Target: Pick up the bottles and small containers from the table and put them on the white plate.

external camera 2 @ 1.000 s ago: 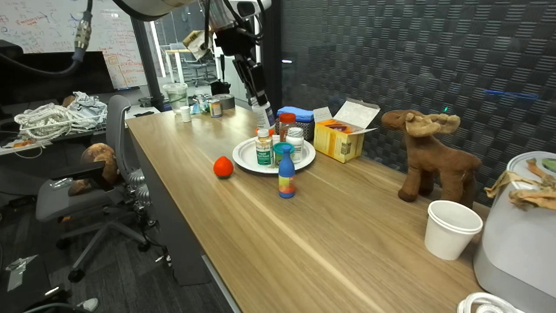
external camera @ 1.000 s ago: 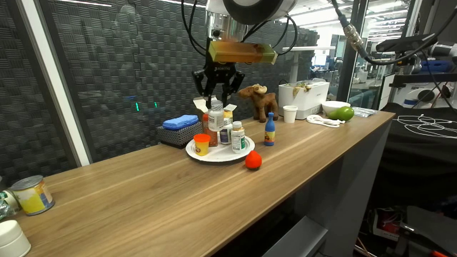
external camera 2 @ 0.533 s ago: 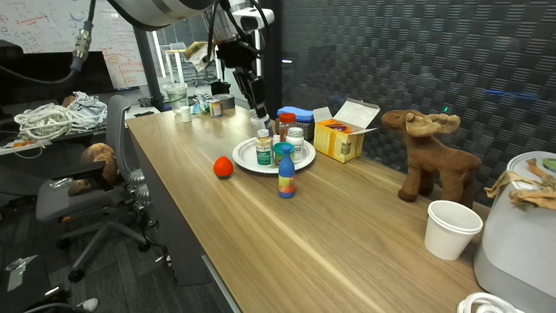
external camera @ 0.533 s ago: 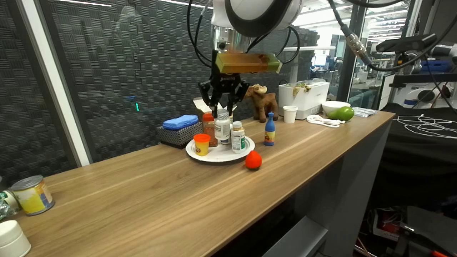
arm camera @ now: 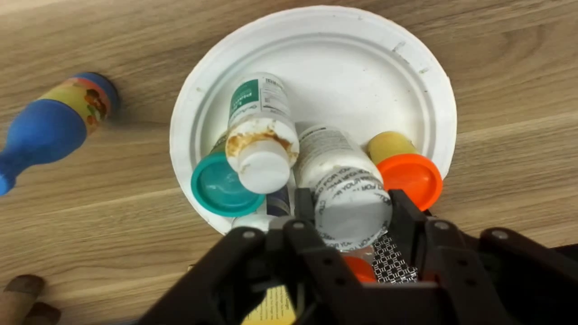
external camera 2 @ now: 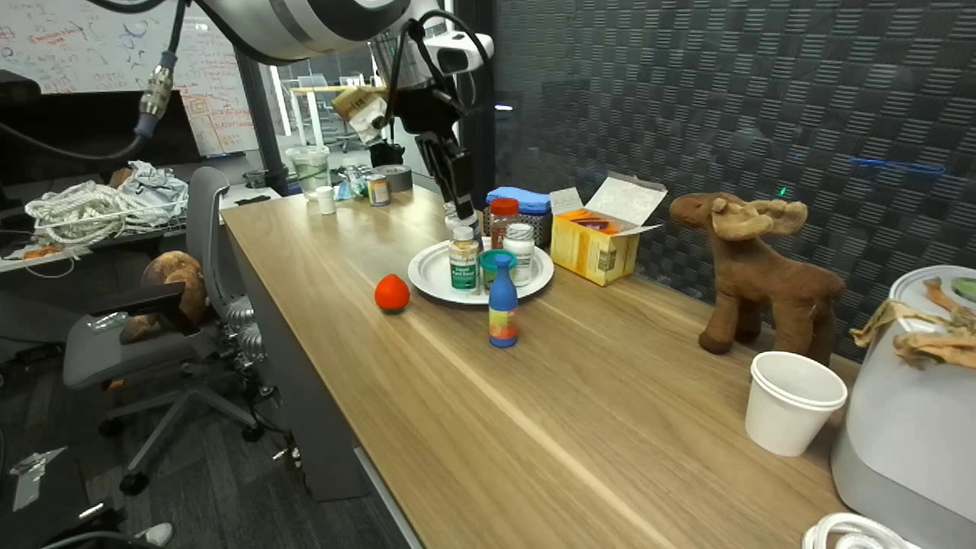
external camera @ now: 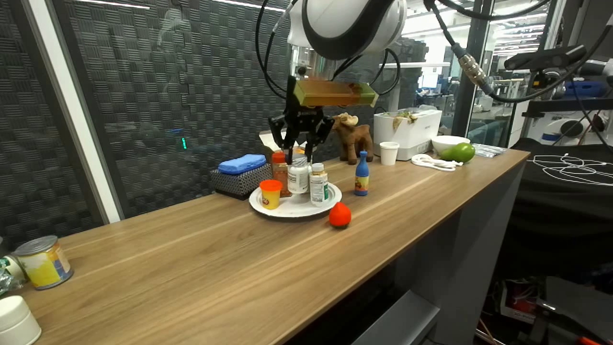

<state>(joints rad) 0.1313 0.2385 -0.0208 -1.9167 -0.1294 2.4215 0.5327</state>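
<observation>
Setting: a wood-grain table [external camera: 191, 268] standing before a dark, textured partition [external camera: 143, 120]. Item under inspection: a white bottle [external camera: 298, 180], directly beneath the claw [arm camera: 353, 205] and over the white plate [arm camera: 352, 76]. The claw is grasping it, a finger against either side of the cap. The bottle's long axis runs close to upright, in line with the fingers, so the step in hand is judged to be a straight descent and release. Whether the base touches the plate cannot be told.

Neighbours on the plate, per the wrist view: a green-labelled bottle [arm camera: 262, 131] just left of the claw, a teal-lidded tub [arm camera: 227, 186] farther left, an orange-lidded tub [arm camera: 408, 176] just right. Spreading the fingers could, in my judgement, nudge the orange lid. In an exterior view a red-capped jar [external camera: 280, 175] stands just left of and below the claw.

Off the plate, same view: a red round object [external camera: 340, 214], below and right of the claw; a blue bottle [external camera: 361, 175], farther right. Both are judged outstanding. Behind and right of the claw: a toy moose [external camera: 355, 139].
</observation>
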